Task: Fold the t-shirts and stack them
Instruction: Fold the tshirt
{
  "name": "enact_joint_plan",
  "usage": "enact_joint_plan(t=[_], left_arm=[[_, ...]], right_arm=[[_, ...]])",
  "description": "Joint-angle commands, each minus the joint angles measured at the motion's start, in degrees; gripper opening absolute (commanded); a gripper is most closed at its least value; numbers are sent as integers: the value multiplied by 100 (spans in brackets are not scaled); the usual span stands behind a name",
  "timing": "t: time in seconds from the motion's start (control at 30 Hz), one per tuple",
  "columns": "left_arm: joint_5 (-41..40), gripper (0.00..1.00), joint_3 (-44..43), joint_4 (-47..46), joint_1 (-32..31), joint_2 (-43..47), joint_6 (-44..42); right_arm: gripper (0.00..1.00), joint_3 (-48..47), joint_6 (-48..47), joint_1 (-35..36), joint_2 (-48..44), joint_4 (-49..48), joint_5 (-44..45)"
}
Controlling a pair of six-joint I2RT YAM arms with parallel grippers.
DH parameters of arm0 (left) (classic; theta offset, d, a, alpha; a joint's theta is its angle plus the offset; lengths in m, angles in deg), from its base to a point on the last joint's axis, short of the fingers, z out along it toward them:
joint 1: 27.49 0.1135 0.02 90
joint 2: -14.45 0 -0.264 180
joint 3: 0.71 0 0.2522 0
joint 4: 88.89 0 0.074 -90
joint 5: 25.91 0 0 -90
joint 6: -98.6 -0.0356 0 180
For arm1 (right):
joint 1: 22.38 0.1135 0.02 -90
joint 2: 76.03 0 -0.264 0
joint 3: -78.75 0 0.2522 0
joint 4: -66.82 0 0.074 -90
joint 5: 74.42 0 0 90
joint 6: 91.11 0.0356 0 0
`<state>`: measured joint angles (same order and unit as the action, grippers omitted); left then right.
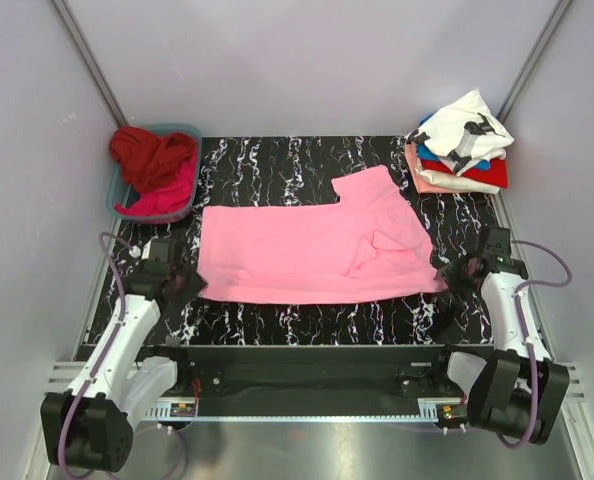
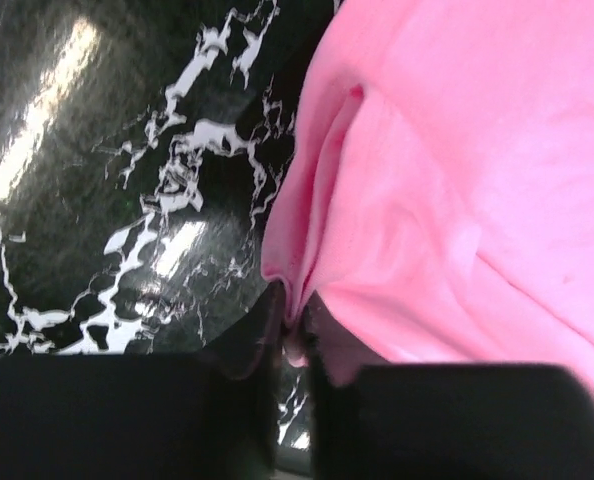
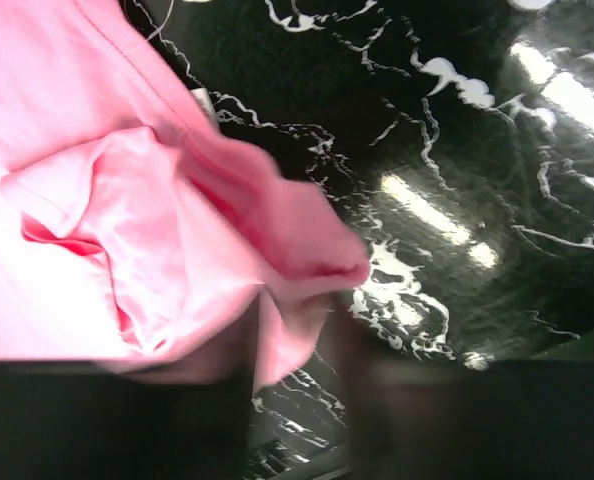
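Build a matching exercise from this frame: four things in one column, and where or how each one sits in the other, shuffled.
Column one
1. pink t-shirt
2. basket
3. stack of folded shirts
4. left gripper

Column two
A. at the far right corner of the table
B. at the far left corner, holding crumpled shirts
C. spread across the middle of the table
D. opening at the near left corner of the pink cloth

Pairs: 1-C, 2-B, 3-A, 4-D
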<state>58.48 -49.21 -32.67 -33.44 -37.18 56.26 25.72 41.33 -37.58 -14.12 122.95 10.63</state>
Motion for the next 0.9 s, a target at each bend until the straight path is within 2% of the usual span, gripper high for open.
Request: enact_joint_plan(t=[0.0, 0.03, 0.07, 0.1, 0.2, 0.27, 0.3, 0.33, 0.37, 0.4, 0.43, 0.53, 0.67, 0.77, 0.87], left_arm=[[165, 55, 11, 377, -2, 503, 376], [217, 67, -58, 395, -2, 601, 341], [122, 75, -137, 491, -2, 672, 349], [-35, 86, -251, 552, -2, 786, 332], [-134, 89, -682, 501, -2, 831, 16], [-20, 89, -841, 247, -2, 770, -221], [233, 89, -806, 89, -2, 682, -274], [383, 88, -649, -269, -2, 620, -275], [524, 87, -535, -499, -11, 550, -275], [908, 86, -307, -745, -20, 375, -266], [1025, 86, -227, -1174, -81, 252, -214], [1106, 84, -208, -1625, -483, -363, -204], [956, 84, -401, -1881, -1003, -1136, -222], [903, 84, -437, -2021, -1171, -1734, -204], [973, 84, -340, -2241, -1189, -2103, -336]], right_arm=[[51, 7, 371, -53, -337, 254, 460], [95, -28, 362, -62, -468, 306, 469], [100, -63, 336, -79, -539, 333, 469], [100, -159, 292, -79, -722, 333, 599], [100, -327, 160, -79, -1144, 316, 636], [98, -345, -163, -71, -1365, -279, -90], [97, -197, -261, -71, -1444, -621, -1068], [96, -143, -323, -62, -1358, -1234, -1565], [95, -134, -350, -53, -1166, -1414, -1988], [89, -264, -376, -36, -589, -1485, -2532], [88, -361, -463, 78, -262, -1495, -2676], [84, -651, -885, 245, 820, -1616, -3114], [81, -889, -887, 605, 1779, -1820, -3144], [80, -837, -746, 764, 2324, -2074, -2881], [83, -820, -824, 773, 2606, -1926, -2363]])
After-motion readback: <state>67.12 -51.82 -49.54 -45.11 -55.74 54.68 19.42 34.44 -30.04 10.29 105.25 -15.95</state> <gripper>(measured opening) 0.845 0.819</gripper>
